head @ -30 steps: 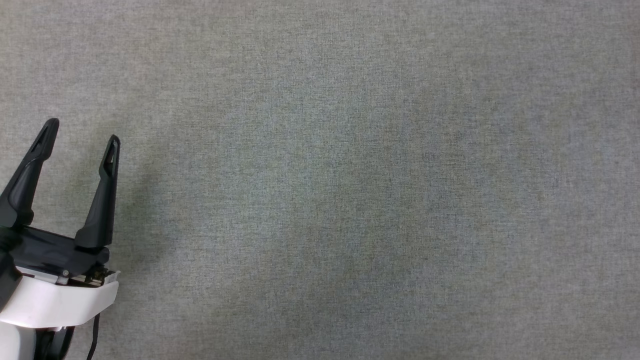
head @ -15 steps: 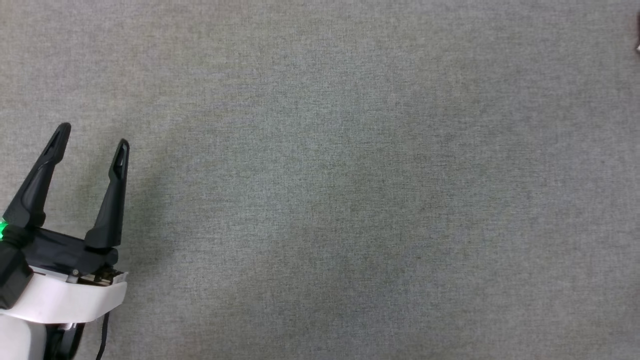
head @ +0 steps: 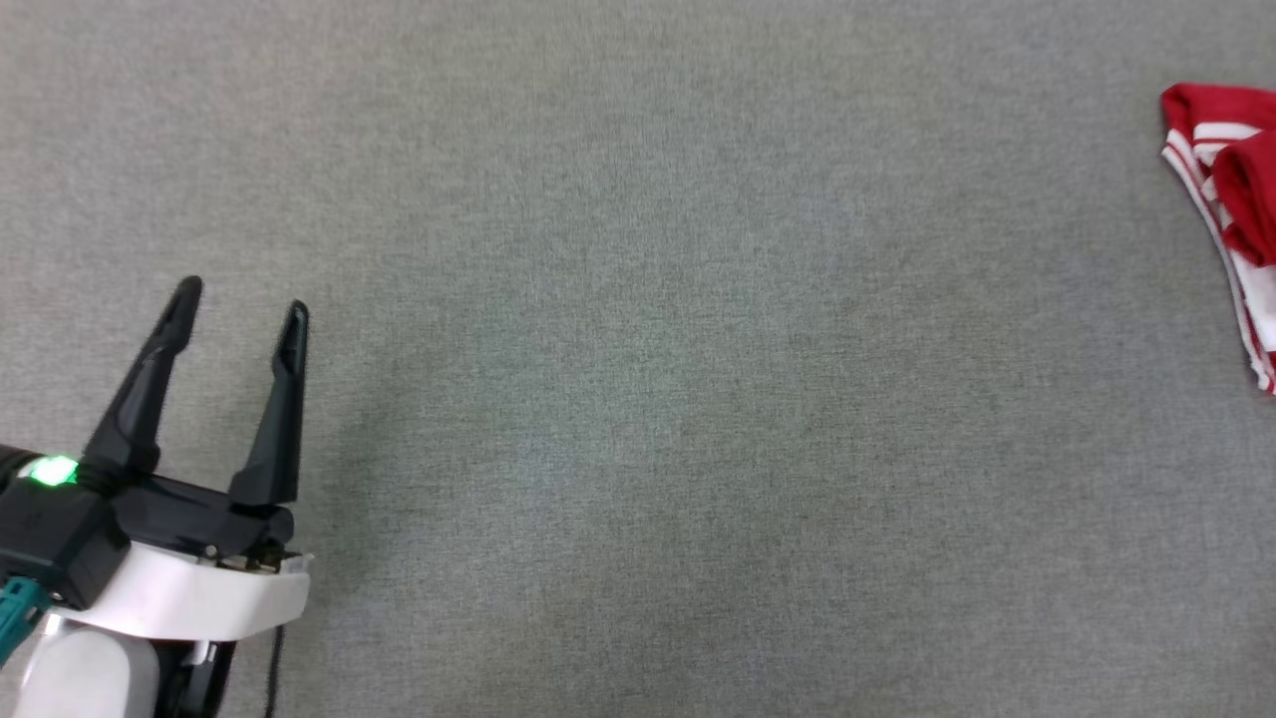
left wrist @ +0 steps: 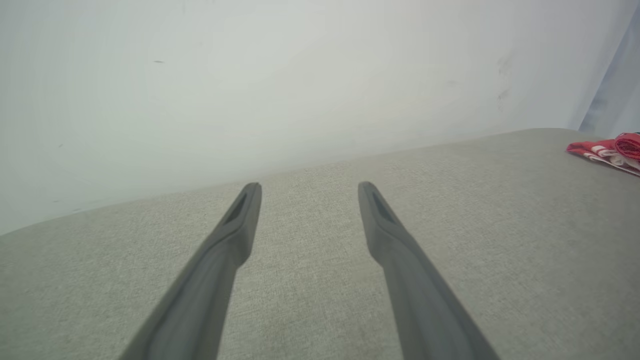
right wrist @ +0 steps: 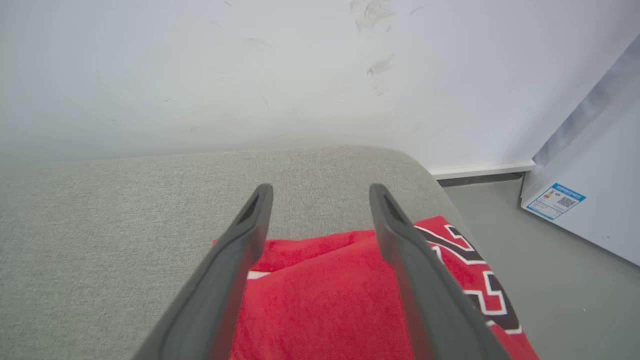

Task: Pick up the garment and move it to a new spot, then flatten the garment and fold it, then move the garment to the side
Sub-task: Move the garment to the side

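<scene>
The garment (head: 1228,189), red with red-and-white stripe trim, lies bunched at the right edge of the head view, partly cut off by it. In the right wrist view the garment (right wrist: 320,290) lies folded on the grey surface below my right gripper (right wrist: 320,192), whose fingers stand open above it with nothing between them; black white-outlined print shows on its right side. My left gripper (head: 239,299) is open at the lower left, far from the garment. The left wrist view shows the garment (left wrist: 607,151) small at the far right, beyond the open left gripper (left wrist: 309,186).
The grey fabric surface (head: 638,379) spreads wide between left gripper and garment. A white wall (right wrist: 250,75) rises behind its far edge. Right of the rounded corner are grey floor (right wrist: 550,280) and a white panel with a blue label (right wrist: 554,201).
The head camera has drawn back, bringing the garment into view at the right edge and shifting the left gripper rightward in the picture. The left gripper stays open.
</scene>
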You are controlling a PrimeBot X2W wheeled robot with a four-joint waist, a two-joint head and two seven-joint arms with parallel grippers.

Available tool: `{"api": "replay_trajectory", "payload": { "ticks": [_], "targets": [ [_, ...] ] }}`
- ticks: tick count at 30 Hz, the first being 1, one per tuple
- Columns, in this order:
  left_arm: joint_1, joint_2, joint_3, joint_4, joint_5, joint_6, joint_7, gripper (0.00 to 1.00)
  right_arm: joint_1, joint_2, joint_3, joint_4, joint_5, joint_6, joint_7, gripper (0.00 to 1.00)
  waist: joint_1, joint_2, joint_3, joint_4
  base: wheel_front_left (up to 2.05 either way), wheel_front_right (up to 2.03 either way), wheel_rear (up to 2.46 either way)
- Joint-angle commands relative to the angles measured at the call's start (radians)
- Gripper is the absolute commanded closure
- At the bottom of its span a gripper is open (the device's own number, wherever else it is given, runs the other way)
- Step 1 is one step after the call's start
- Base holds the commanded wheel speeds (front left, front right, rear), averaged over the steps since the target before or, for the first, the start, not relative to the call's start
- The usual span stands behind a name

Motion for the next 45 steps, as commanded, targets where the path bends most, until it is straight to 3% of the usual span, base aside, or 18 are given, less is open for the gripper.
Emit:
{"api": "replay_trajectory", "payload": {
  "ticks": [1,9,13,27,36,45],
  "targets": [
    [0.007,-0.011,-0.002,0.004,0.002,0.0,-0.002,0.0,0.048,-0.026,0.019,-0.061,0.015,-0.002,-0.017,0.0,0.0,0.0,-0.036,0.002,0.0,0.0,0.0],
    [0.027,-0.046,-0.034,0.048,-0.003,0.0,-0.002,0.0,0.285,-0.085,0.04,-0.336,0.011,-0.002,-0.161,0.0,0.0,0.0,-0.136,0.023,0.0,0.0,0.0],
    [0.039,-0.06,-0.054,0.063,0.007,0.0,-0.002,0.0,0.402,-0.058,0.0,-0.433,-0.056,-0.002,-0.203,0.0,0.0,0.0,-0.186,0.038,0.0,0.0,0.0],
    [0.097,-0.082,-0.084,0.067,0.022,0.0,-0.002,0.0,0.811,0.149,-0.165,-0.802,-0.249,-0.002,-0.224,0.0,0.0,0.0,-0.287,0.095,0.0,0.0,0.0],
    [0.166,-0.084,-0.083,0.078,0.066,0.0,-0.002,0.0,1.003,0.275,-0.227,-0.922,-0.32,-0.002,-0.223,0.0,0.0,0.0,-0.349,0.105,0.0,0.0,0.0],
    [0.258,-0.108,-0.071,0.069,0.079,0.0,-0.002,0.0,1.124,0.36,-0.274,-0.976,-0.356,-0.002,-0.223,0.0,0.0,0.0,-0.396,0.09,0.0,0.0,0.0]
  ]
}}
